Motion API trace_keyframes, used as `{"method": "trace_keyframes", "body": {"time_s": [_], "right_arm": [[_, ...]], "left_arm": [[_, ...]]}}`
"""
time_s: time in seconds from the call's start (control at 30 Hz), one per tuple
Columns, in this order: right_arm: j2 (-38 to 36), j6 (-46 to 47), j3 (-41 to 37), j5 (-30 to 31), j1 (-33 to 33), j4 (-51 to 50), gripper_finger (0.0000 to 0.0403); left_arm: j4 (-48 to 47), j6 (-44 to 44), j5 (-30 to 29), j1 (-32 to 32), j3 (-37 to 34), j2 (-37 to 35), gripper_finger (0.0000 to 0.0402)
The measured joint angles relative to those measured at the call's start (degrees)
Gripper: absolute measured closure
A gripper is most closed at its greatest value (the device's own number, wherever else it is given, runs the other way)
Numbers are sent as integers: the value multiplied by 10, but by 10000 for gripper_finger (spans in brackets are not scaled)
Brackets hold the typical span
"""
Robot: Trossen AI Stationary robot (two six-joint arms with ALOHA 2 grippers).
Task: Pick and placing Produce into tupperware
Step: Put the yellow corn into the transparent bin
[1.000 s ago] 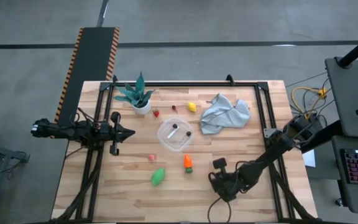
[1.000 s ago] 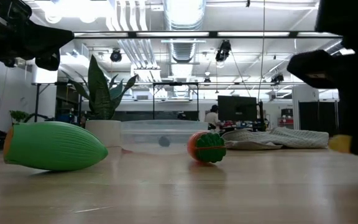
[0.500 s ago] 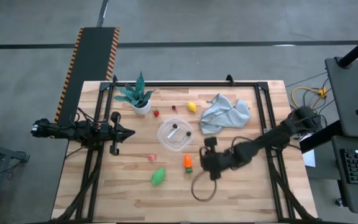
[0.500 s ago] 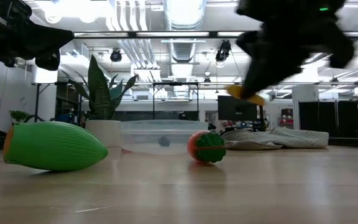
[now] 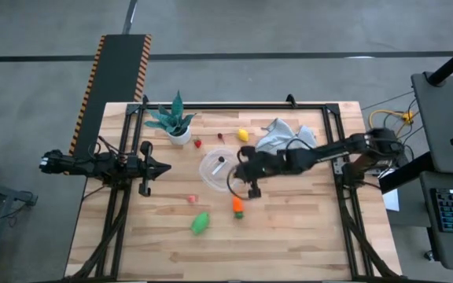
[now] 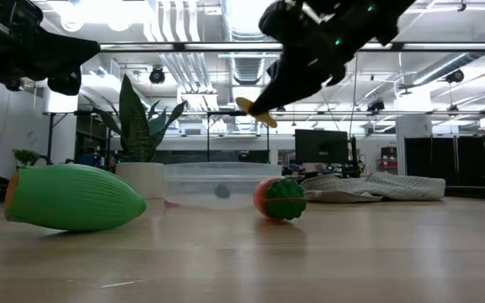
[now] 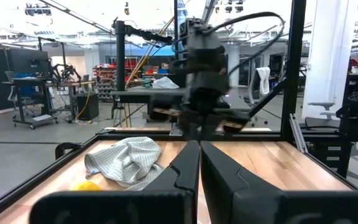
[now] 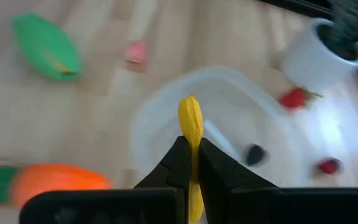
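Right gripper (image 8: 192, 163) is clamped on a slim yellow toy piece (image 8: 191, 127) (looks like a small banana or pepper; cannot tell which), pinched near its middle so an end sticks out on either side of the fingers. In the right wrist view the piece's long axis lies across the fingers, and they point at the small round clear plastic tub with the whitish rim (image 8: 143, 115).

High view: the right gripper (image 5: 244, 170) sits at the tub's right-hand edge, the tub (image 5: 211, 161) lying just to the picture's left of it. Low view confirms height: the yellow piece (image 6: 256, 111) hangs well above the tub's rim (image 6: 217, 167), not touching it.

Key relation: the tub's centre lies a little farther along the direction the fingers already point. Judgement: a short advance over the rim, then release, should drop the piece inside. Releasing where it hangs now risks catching the rim.

Tub already holds a dark brown piece (image 8: 253, 152) and a white one (image 8: 329, 165).

Left gripper (image 5: 163, 166) waits at the table's left side, fingers together and holding nothing. The right arm is plainly the nearer.

On the boards nearby: an orange carrot-like piece (image 5: 237, 206), a green pod-shaped piece (image 5: 200, 223), a small pink piece (image 5: 191, 199).
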Motion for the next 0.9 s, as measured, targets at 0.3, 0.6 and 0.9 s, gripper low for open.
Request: {"method": "trace_keyframes", "body": {"time_s": [0.3,0.6,0.9], "right_arm": [[29,-12,0,-75,-95,12,390],[83,-11,11,-90,-117,40,390],[146,-19,71,-106,-117,11,390]], "left_arm": [[0,0,0,0,0,0,402],[0,0,0,0,0,0,402],[0,1,0,0,0,0,402]]}}
